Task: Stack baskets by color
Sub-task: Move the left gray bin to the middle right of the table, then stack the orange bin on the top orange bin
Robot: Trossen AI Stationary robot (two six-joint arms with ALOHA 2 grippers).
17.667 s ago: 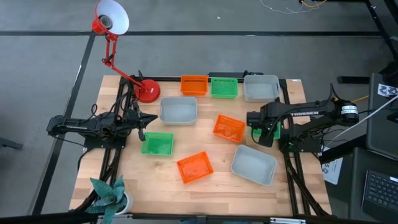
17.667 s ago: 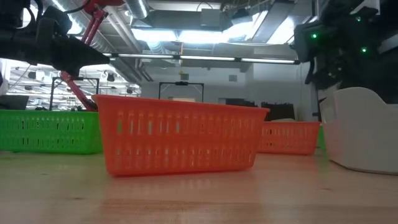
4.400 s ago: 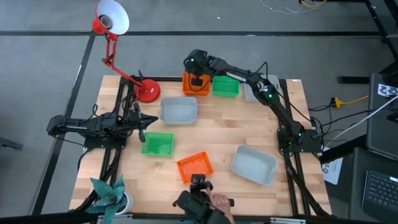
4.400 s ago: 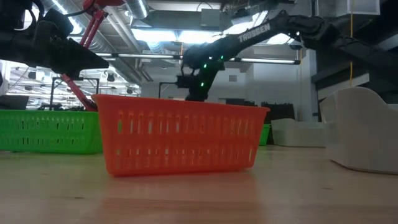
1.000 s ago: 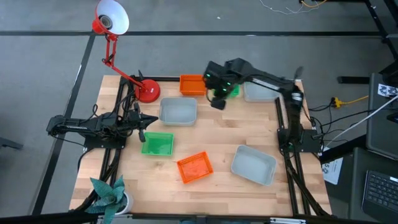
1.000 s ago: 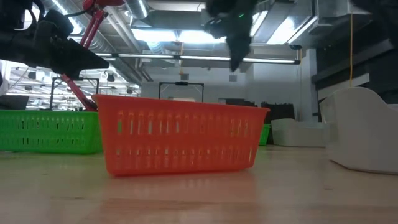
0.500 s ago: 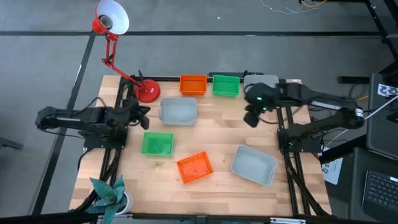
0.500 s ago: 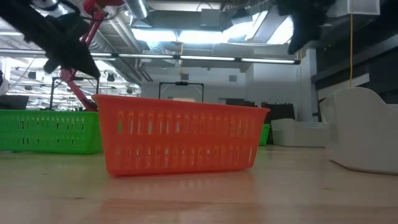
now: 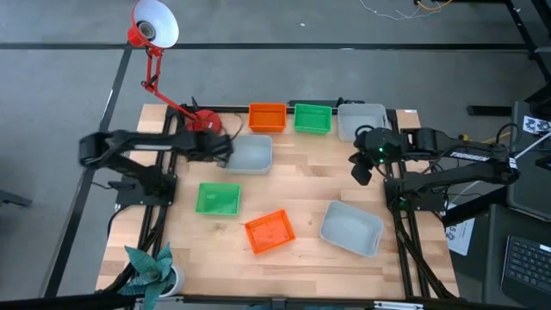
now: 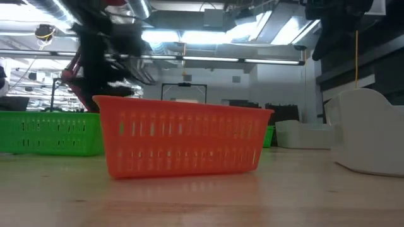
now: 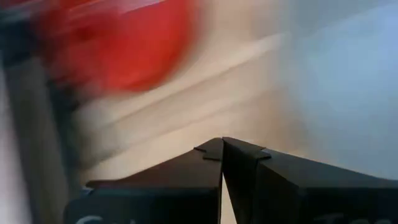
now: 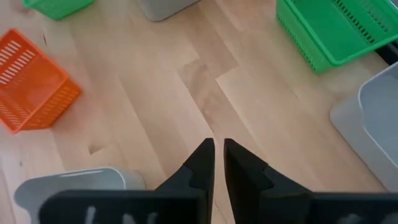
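Along the far edge of the table sit an orange stack [image 9: 268,117], a green stack [image 9: 312,118] and a grey-white basket [image 9: 362,120] side by side. Loose on the boards are a second grey-white basket [image 9: 250,153], a green basket [image 9: 217,199], an orange basket [image 9: 269,232] and a third grey-white basket [image 9: 351,227].

The loose orange basket from mid-table is gone since the earliest picture; it probably now sits nested in the far orange one, though I cannot see the layers.

The right gripper [image 9: 361,171] has pulled back from the far row to bare table near its base, fingers almost together, empty. The left gripper [image 9: 225,146] has swung out to the near-left rim of the second grey-white basket, beside the red lamp base [image 9: 204,126], fingers closed and empty. Judging by that, grey comes next.
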